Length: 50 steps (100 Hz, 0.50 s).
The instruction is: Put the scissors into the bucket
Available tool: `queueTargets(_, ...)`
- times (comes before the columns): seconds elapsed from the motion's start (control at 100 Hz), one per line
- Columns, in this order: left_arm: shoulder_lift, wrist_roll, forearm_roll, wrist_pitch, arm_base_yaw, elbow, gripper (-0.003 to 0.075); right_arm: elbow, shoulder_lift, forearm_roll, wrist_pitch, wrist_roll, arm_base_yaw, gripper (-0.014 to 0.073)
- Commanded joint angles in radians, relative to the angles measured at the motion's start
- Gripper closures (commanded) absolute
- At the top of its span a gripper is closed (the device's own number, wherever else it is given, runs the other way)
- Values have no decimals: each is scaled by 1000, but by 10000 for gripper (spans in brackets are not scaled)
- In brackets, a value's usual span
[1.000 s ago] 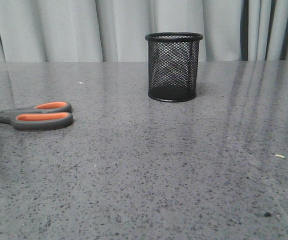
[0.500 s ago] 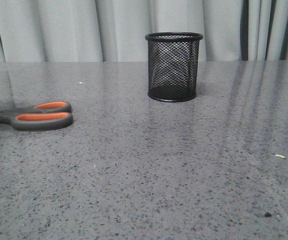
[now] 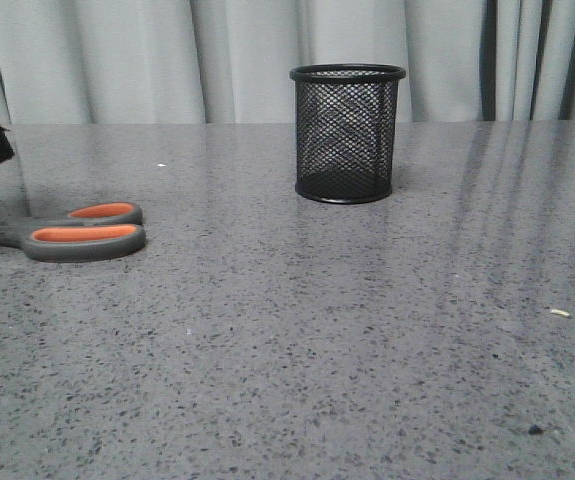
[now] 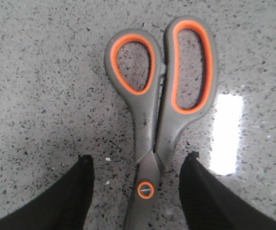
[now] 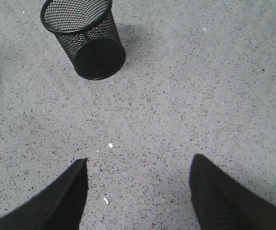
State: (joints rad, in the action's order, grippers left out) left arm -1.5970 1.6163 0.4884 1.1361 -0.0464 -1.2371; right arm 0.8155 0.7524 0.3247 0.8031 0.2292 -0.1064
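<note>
Nothing is done yet: the grey, orange-lined scissors (image 4: 159,120) lie flat on the speckled table (image 3: 347,330), left claw (image 4: 137,191) spread apart astride their pivot, black wire-mesh bucket (image 3: 347,133) empty.

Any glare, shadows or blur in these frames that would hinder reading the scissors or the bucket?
Left wrist view: a bright rectangular glare patch on the table beside the scissors, which stay sharp. Front view: streaky curtain reflections on the glossy tabletop; the bucket is crisp, a dark arm part at the left edge is blurred. Right wrist view: even light, a soft shadow beside the bucket.
</note>
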Motion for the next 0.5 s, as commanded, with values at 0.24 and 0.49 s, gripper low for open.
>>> queueTargets(0.24,-65,4,-87,-13,-86,-44,345,37,3,15,-51,14,-2,179)
queueTargets(0.49,-94,4,-85,-59,-95,-44,345,37,3,15,-49,14,-2,179)
